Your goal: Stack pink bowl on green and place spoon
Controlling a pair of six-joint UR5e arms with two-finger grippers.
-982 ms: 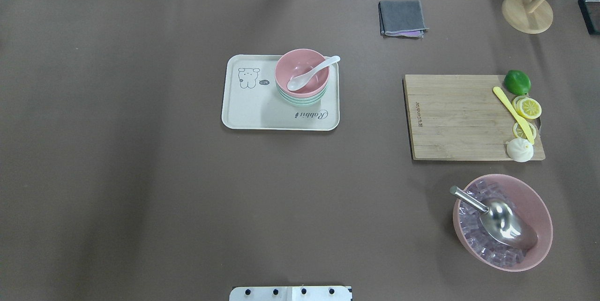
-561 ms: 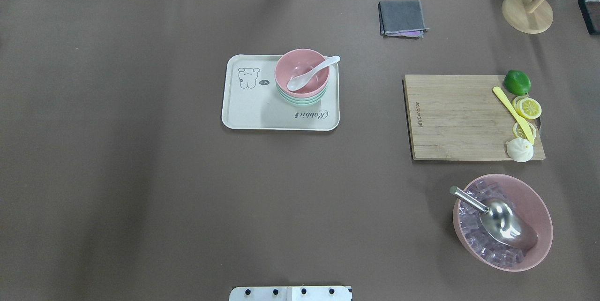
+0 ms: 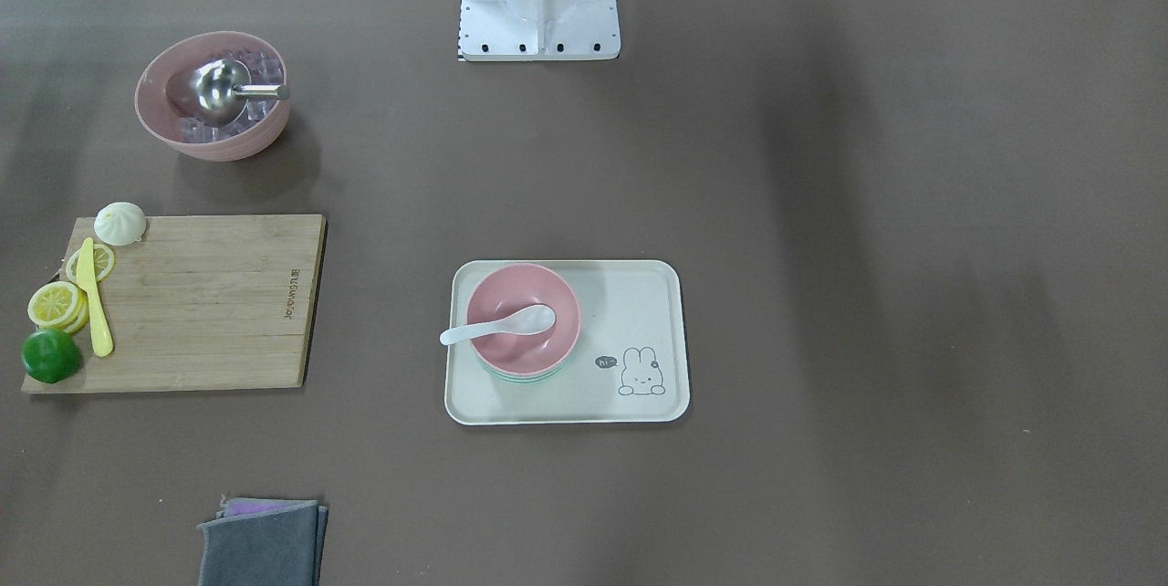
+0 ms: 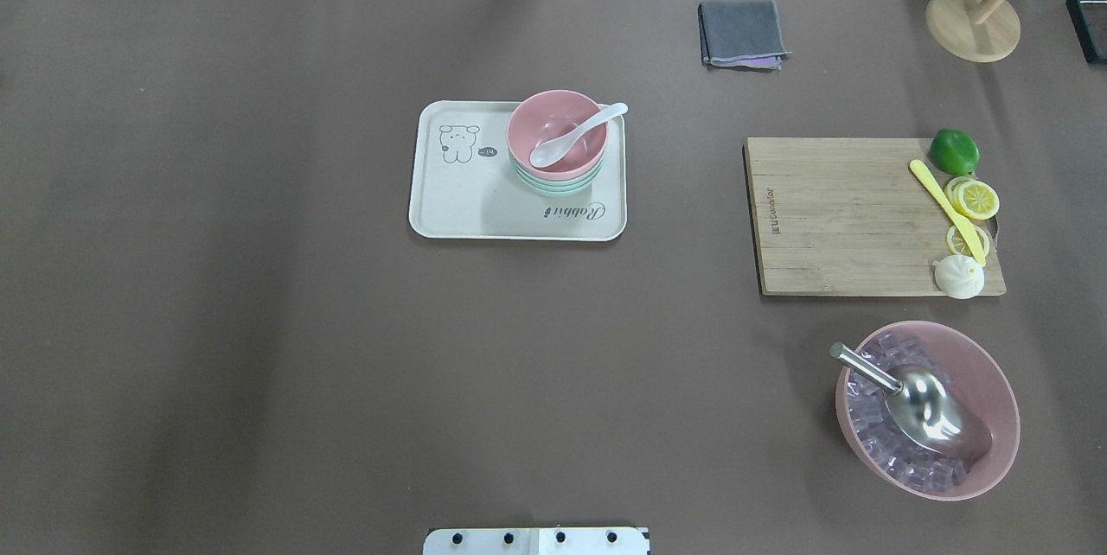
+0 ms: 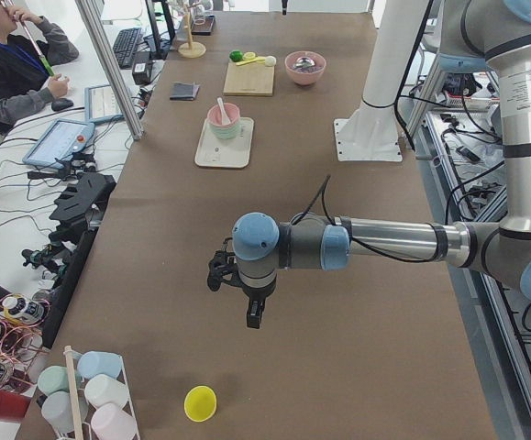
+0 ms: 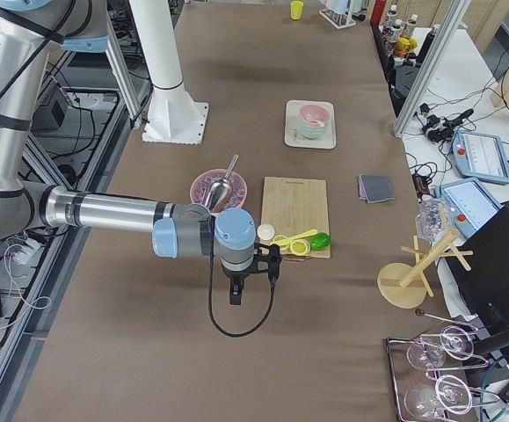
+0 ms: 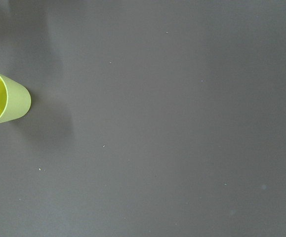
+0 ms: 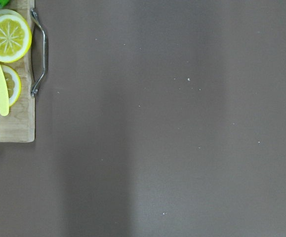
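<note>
Well apart from left pincer (image 5: 255,316) and right pincer (image 6: 234,294), poised at opposite ends of brown surface (image 4: 259,322): small pink plastic bowl (image 4: 553,124) nested on pale green bowl (image 4: 552,187), white spoon (image 4: 575,135) lying inside, handle over rim, all on cream rectangular tray (image 4: 458,209) printed "Rabbit" and "hi~". Cannot tell whether either pincer clenched or released.
</note>
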